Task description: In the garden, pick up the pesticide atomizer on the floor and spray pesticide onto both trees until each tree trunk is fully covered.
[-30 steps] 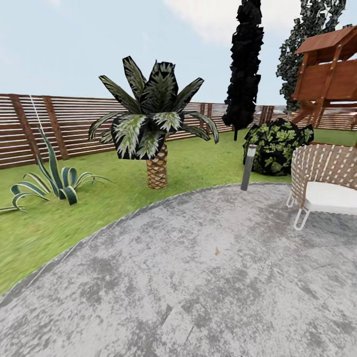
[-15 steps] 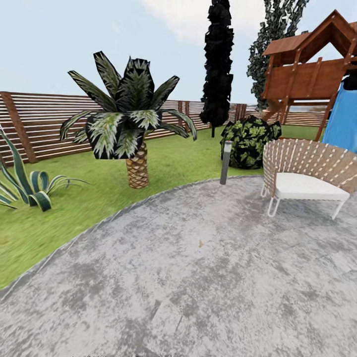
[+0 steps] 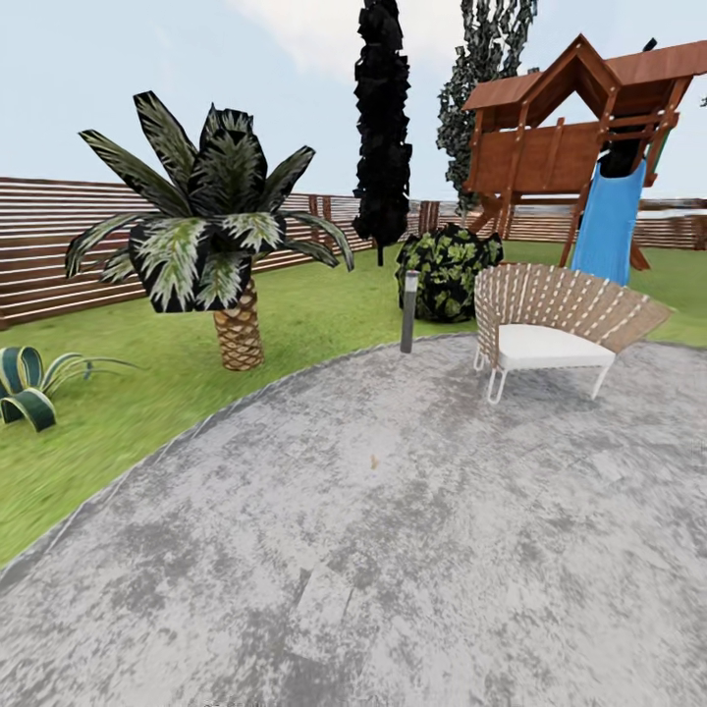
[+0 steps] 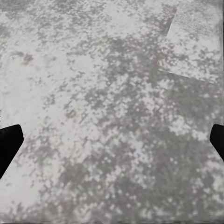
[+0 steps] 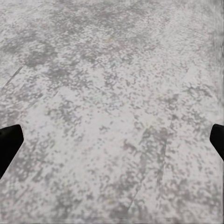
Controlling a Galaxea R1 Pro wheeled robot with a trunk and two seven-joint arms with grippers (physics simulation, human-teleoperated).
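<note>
The robot stands on round grey stone paving [image 3: 412, 530], which takes up the lower part of the head view. Taking the short palm [image 3: 221, 236] as the landmark: it grows on the grass [image 3: 108, 422] just beyond the paving's curved edge, with a woven brown trunk and dark, white-streaked fronds. Left of the palm, near the picture's edge, lies a striped spiky plant [image 3: 29, 383]. Behind the palm runs a brown slatted fence [image 3: 49, 245]. Right of the palm, at the paving's rim, stands a thin grey bollard [image 3: 408, 311], and just behind that a leafy bush [image 3: 447, 273]. A tall dark conifer [image 3: 382, 118] rises behind the bush. Further right of the palm, a woven chair [image 3: 555, 329] with a white cushion sits on the paving, and behind it stands a wooden playhouse [image 3: 579, 128] with a blue slide [image 3: 607, 226].

In the left wrist view, the left gripper [image 4: 112, 140] has its two dark fingertips at opposite edges of the frame, spread wide with nothing between them but mottled grey paving. The right gripper [image 5: 112, 140] in the right wrist view looks the same: fingertips far apart, released, grey paving beneath.
</note>
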